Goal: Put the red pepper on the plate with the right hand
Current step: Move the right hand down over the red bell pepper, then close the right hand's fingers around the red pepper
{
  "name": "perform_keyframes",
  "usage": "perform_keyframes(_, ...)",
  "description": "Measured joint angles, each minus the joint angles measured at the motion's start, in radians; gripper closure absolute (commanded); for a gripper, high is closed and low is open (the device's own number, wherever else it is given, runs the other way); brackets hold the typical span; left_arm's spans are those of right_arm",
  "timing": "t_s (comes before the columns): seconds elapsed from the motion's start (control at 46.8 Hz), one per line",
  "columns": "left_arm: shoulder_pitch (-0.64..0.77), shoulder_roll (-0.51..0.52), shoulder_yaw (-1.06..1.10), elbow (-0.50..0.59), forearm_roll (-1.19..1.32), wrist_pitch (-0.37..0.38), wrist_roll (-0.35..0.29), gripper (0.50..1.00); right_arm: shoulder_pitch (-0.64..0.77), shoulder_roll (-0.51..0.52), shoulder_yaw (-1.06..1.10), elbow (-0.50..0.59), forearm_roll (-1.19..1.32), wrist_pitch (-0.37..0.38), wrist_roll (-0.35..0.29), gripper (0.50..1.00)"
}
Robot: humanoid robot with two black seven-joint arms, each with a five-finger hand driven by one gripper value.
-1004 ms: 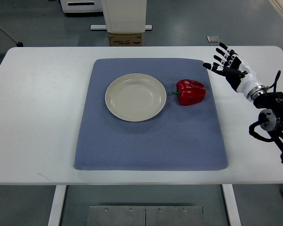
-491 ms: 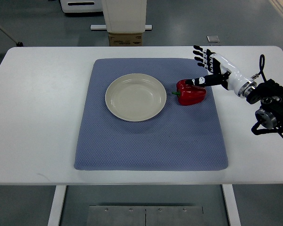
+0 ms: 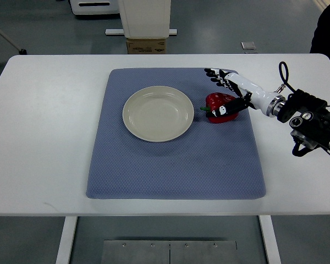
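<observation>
Right hand [image 3: 226, 93] at the red pepper [image 3: 222, 107]
Its fingers [image 3: 215, 76] were spread open over the pepper, thumb against it, not gripping; the pepper lay just right of the plate [image 3: 158, 114].

The right hand [image 3: 226, 93] has swept in from the table's far right edge, out over the blue mat [image 3: 176, 165], and now it's right on the red pepper [image 3: 220, 106]. A second ago it hung well clear of the pepper with fingers fanned; now the thumb lies across the pepper's front and the fingers [image 3: 215, 74] reach past its far side. The forearm has dropped lower and stretches further left.
</observation>
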Motion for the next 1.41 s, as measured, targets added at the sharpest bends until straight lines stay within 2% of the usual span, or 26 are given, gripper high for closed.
perform_keyframes(0.256, 0.0, 0.0, 0.0, 0.0, 0.0, 0.0, 0.0, 0.5, 0.031, -0.006, -0.094, -0.007, -0.025, -0.068, 0.003, 0.511)
perform_keyframes(0.577, 0.0, 0.0, 0.0, 0.0, 0.0, 0.0, 0.0, 0.5, 0.048, -0.004, -0.183, -0.036, -0.03, -0.088, 0.003, 0.54)
perform_keyframes(0.769, 0.0, 0.0, 0.0, 0.0, 0.0, 0.0, 0.0, 0.5, 0.053, 0.006, -0.235, -0.073, -0.03, -0.136, 0.002, 0.557)
perform_keyframes(1.004, 0.0, 0.0, 0.0, 0.0, 0.0, 0.0, 0.0, 0.5, 0.055, 0.006, -0.246, -0.086, -0.03, -0.138, 0.002, 0.611)
perform_keyframes(1.41, 0.0, 0.0, 0.0, 0.0, 0.0, 0.0, 0.0, 0.5, 0.068, 0.012, -0.238, -0.084, -0.026, -0.137, 0.003, 0.659)
